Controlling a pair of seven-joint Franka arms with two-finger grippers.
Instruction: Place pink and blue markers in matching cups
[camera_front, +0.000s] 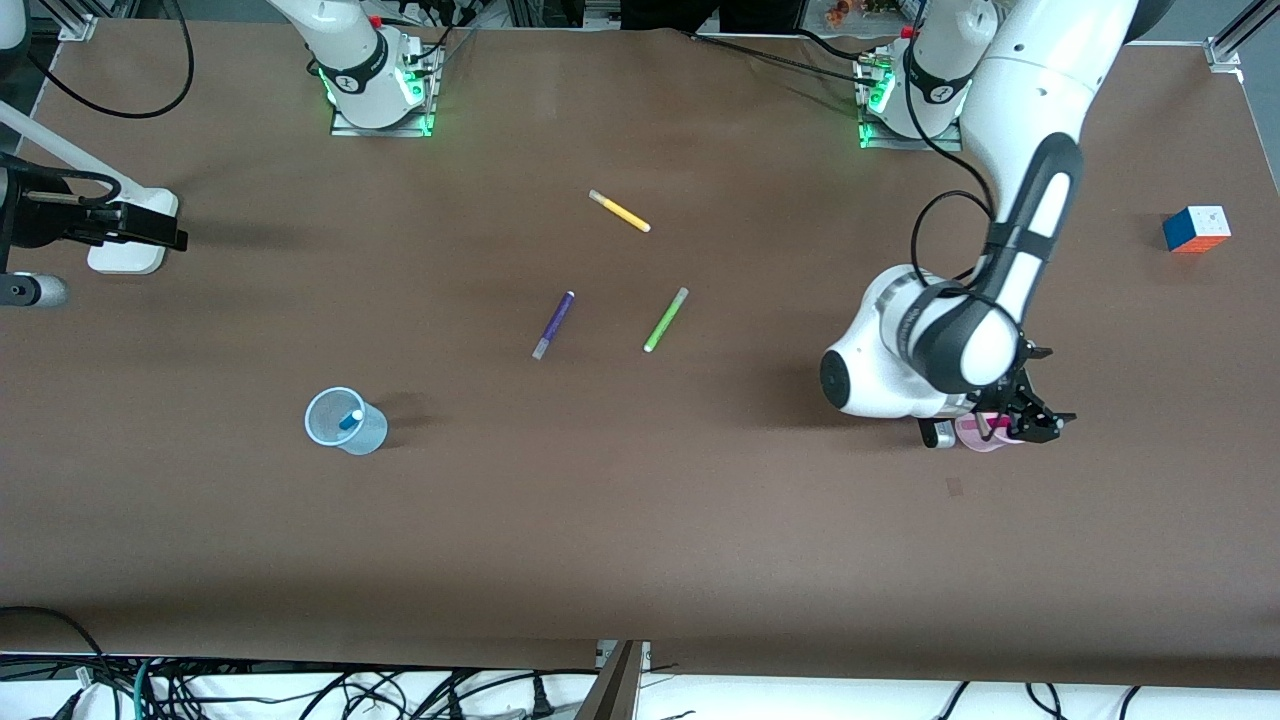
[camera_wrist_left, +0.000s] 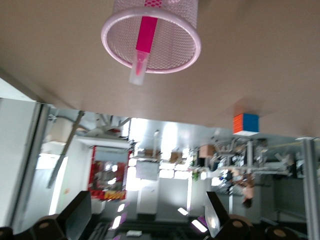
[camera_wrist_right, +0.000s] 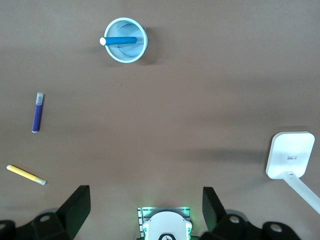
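Note:
The light pink cup (camera_front: 975, 434) stands toward the left arm's end of the table. In the left wrist view the pink cup (camera_wrist_left: 172, 47) holds the pink marker (camera_wrist_left: 145, 35), whose pale cap leans over the rim. My left gripper (camera_front: 1028, 424) is just above the pink cup; in its wrist view it (camera_wrist_left: 147, 220) is open and empty. The light blue cup (camera_front: 345, 421) stands toward the right arm's end with the blue marker (camera_front: 350, 419) inside; cup (camera_wrist_right: 142, 47) and marker (camera_wrist_right: 120, 40) also show in the right wrist view. My right gripper (camera_wrist_right: 145, 210) is open, empty, high over the table by its base, at the left edge of the front view.
A purple marker (camera_front: 553, 325), a green marker (camera_front: 666, 319) and a yellow marker (camera_front: 619, 211) lie mid-table. A colour cube (camera_front: 1196, 229) sits at the left arm's end. A white-footed stand (camera_front: 130, 235) is at the right arm's end.

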